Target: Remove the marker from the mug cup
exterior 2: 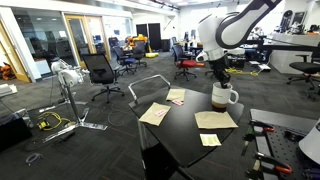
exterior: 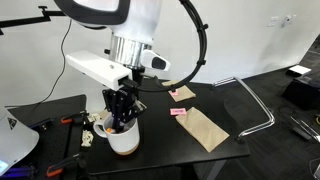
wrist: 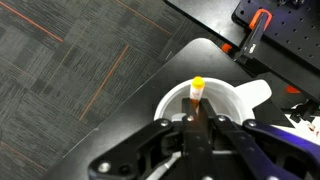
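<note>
A white mug [exterior: 124, 139] stands on the black table near its edge; it also shows in an exterior view [exterior 2: 222, 97] and in the wrist view [wrist: 228, 100]. A marker with a white body and yellow cap [wrist: 197, 94] stands upright inside the mug. My gripper [wrist: 194, 122] reaches down into the mug's mouth, and its fingers are closed on the marker's body just below the cap. In both exterior views the gripper [exterior: 122, 112] [exterior 2: 218, 82] sits right over the mug.
Brown paper pieces [exterior: 206, 128] and small pink notes [exterior: 182, 93] lie on the table [exterior: 160, 125]. A black perforated work table with red-and-black clamps [exterior: 60, 122] sits beside the mug. A metal push handle [exterior: 262, 108] stands off the table's end.
</note>
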Robot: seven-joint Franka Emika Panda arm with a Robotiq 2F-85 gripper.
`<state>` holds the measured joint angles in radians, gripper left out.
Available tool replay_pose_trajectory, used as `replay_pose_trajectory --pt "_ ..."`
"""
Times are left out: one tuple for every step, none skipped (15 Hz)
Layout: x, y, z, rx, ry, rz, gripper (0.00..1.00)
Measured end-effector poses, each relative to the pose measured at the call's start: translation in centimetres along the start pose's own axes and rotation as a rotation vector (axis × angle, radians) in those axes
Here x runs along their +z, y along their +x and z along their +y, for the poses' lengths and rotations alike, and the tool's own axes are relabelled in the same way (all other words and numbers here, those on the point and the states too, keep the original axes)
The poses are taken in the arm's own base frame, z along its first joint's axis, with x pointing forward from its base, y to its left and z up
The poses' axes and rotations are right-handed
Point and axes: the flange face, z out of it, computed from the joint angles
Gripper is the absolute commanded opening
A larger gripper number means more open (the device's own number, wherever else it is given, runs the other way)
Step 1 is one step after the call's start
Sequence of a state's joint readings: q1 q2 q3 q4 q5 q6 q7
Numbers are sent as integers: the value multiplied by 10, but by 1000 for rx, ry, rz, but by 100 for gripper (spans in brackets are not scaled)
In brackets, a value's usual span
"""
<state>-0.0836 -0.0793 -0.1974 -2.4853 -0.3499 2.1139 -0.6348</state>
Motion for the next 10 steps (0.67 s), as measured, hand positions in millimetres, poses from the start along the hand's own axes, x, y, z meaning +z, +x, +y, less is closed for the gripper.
replay_pose_trajectory --pt "0 0 0 -2 -1 -1 2" --pt "0 0 0 -3 -3 -2 3" --pt "0 1 -1 -4 -4 -2 3" --pt "-1 1 -1 -5 -5 -2 3" --pt "-1 1 -1 -6 -6 -1 3" --pt "-3 1 -2 -7 -8 0 3" --pt "-5 1 -3 -8 -10 1 3" --pt "-8 1 -4 -5 -12 2 3" --pt "-12 0 -6 0 -16 3 3" --pt "-17 -1 -8 2 -22 6 3"
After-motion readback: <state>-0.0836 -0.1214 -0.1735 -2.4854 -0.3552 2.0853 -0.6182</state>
